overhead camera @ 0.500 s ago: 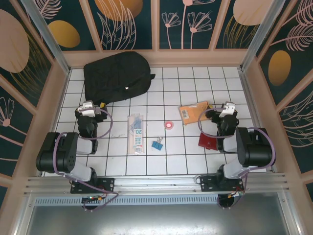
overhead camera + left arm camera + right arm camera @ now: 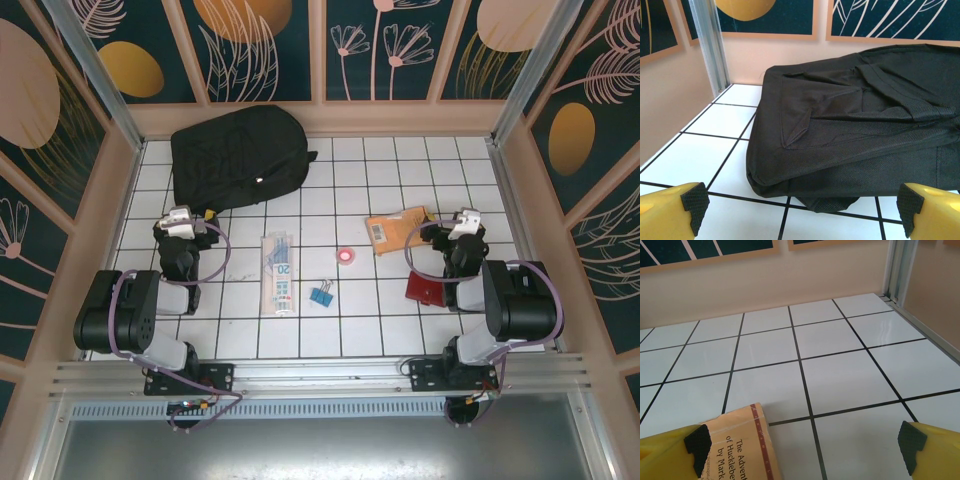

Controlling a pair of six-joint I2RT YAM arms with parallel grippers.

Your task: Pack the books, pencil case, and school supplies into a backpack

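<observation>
Since the backpack (image 2: 238,152) lies flat with its flaps folded shut, the main danger is that anything pushed at it shoves the soft bag along the tiles instead of going in. From the left wrist view I cannot make out an open zip, so an opening probably has to be made first.

The 2 books are a second worry. The orange-brown book (image 2: 397,228) and the dark red book (image 2: 425,288) sit well to the right of the backpack, flat against the tile. Fingers coming straight down could scrape them sideways rather than catch an edge. The pencil case (image 2: 278,272), the blue binder clip (image 2: 321,296) and the pink-red disc (image 2: 347,255) lie in front of the backpack, toward the arm bases. The disc is small enough to be knocked away.

The left gripper (image 2: 180,222) hovers just in front of the backpack's near-left corner. Its jaws are spread wide, its pads (image 2: 696,200) grip nothing, and it is not touching the fabric. The right gripper (image 2: 462,222), far to the backpack's right, is equally spread and empty, poised over the orange-brown book's corner.
</observation>
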